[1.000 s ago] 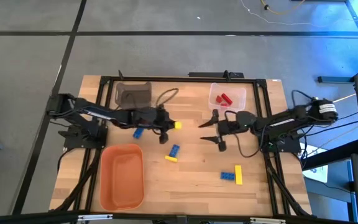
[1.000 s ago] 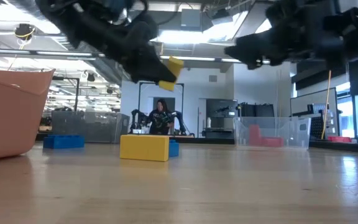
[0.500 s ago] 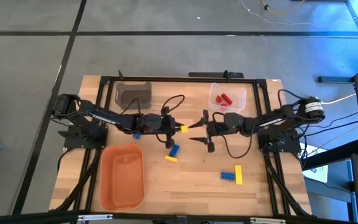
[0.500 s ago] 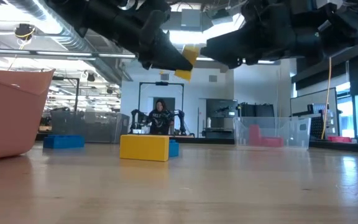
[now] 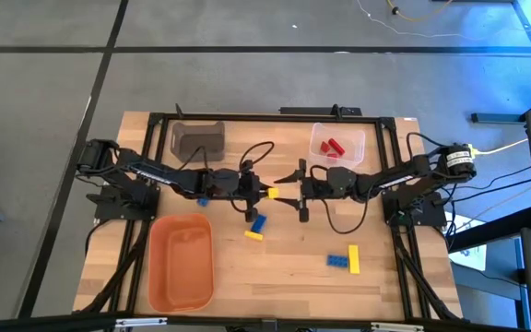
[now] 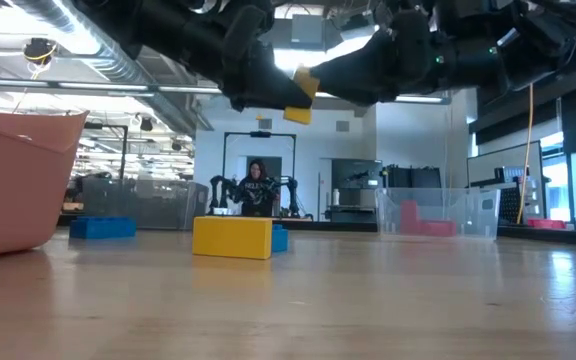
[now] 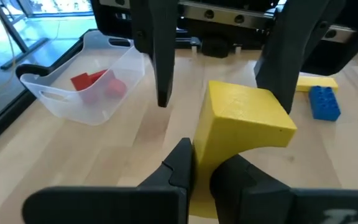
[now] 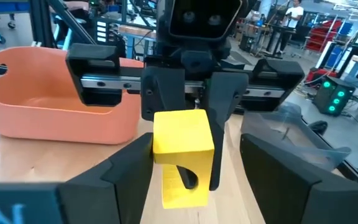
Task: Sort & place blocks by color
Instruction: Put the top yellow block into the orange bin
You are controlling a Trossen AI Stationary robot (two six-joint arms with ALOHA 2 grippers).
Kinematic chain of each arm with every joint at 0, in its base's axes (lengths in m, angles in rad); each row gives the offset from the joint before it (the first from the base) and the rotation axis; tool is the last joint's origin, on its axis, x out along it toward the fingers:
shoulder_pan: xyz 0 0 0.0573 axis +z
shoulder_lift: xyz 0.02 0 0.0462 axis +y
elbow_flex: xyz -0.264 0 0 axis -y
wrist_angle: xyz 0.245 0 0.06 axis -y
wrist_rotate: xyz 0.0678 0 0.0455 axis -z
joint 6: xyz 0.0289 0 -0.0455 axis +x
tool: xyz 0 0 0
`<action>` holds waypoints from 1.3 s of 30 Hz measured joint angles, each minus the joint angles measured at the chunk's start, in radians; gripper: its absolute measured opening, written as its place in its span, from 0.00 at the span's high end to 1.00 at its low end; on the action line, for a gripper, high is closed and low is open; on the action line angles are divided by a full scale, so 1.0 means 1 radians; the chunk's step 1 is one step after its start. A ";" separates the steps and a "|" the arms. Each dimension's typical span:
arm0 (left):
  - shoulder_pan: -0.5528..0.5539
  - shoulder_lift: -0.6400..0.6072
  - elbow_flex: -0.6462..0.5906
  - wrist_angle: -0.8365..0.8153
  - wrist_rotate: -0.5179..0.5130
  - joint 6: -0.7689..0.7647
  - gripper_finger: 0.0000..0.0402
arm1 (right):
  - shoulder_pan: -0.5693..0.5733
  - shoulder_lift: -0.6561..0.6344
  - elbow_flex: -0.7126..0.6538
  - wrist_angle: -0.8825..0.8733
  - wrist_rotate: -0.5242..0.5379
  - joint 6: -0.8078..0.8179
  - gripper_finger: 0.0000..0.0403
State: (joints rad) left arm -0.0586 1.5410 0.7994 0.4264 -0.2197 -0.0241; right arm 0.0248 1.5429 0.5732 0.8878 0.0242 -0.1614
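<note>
Right claw [image 5: 300,195] has closed in on left claw [image 5: 258,192], fingers spread wide either side of yellow block [image 5: 271,193] we grip mid-air above bench [image 5: 293,249]; handover looks imminent.

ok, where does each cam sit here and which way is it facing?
High: overhead, straight down on the wooden table; both arms meet mid-table, left pincer shut on the yellow block.
Low: at table-top height, level across into the room; arms hang in from above.
Left wrist: on the left arm, looking past its own fingers at the right pincer.
Right wrist: on the right arm, looking back at the left pincer, its own fingers open.
Shared: all four show the yellow block.
</note>
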 joint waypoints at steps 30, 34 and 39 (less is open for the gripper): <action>-0.001 0.009 -0.001 0.064 0.001 -0.021 0.93 | 0.012 0.002 0.003 0.031 -0.044 0.081 0.53; 0.000 0.009 -0.001 0.063 0.001 -0.024 0.93 | 0.012 0.002 0.003 0.035 -0.045 0.075 0.62; -0.001 0.009 -0.001 0.061 0.002 -0.026 0.93 | 0.012 0.002 0.003 0.035 -0.045 0.072 0.67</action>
State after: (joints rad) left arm -0.0593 1.5497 0.7982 0.4873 -0.2176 -0.0499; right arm 0.0368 1.5448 0.5758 0.9224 -0.0208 -0.0894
